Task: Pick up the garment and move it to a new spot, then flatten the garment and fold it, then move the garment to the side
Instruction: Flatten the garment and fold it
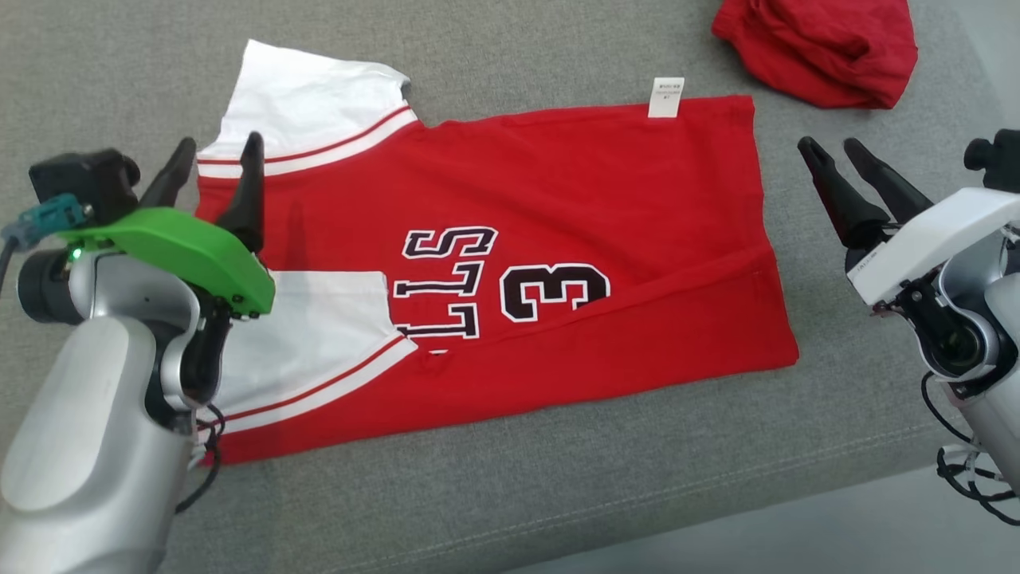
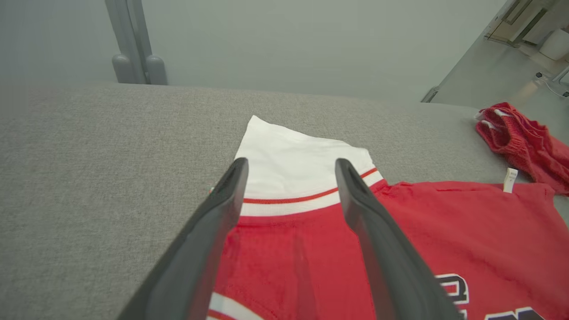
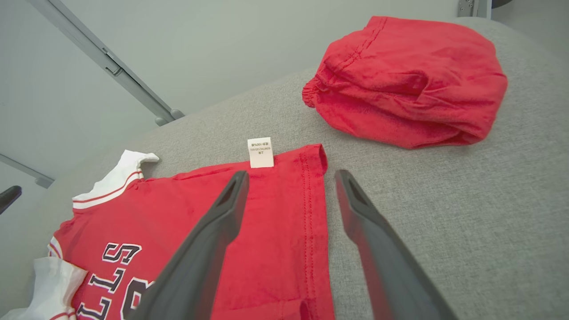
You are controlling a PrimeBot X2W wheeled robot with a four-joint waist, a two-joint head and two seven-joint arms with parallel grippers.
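The left end effector (image 1: 221, 142) is hovering with fingers spread and empty over the shoulder edge of the jersey (image 1: 558, 199), between its two white sleeves (image 1: 311, 104), probably lining up a grasp for folding. The right end effector (image 1: 829, 145), likewise spread, is hanging just beside the hem. The one jersey is lying flattened on the grey padded surface (image 1: 494, 494), and one bundled red garment (image 1: 821, 48) is sitting apart beyond it.

matt cloth garment (image 1: 558, 207), woven couch (image 1: 478, 494)

Left gripper (image 1: 221, 141): upper left, fingers parted, empty, pointing up. Right gripper (image 1: 829, 145): far right, fingers parted, empty, tilted up-left.
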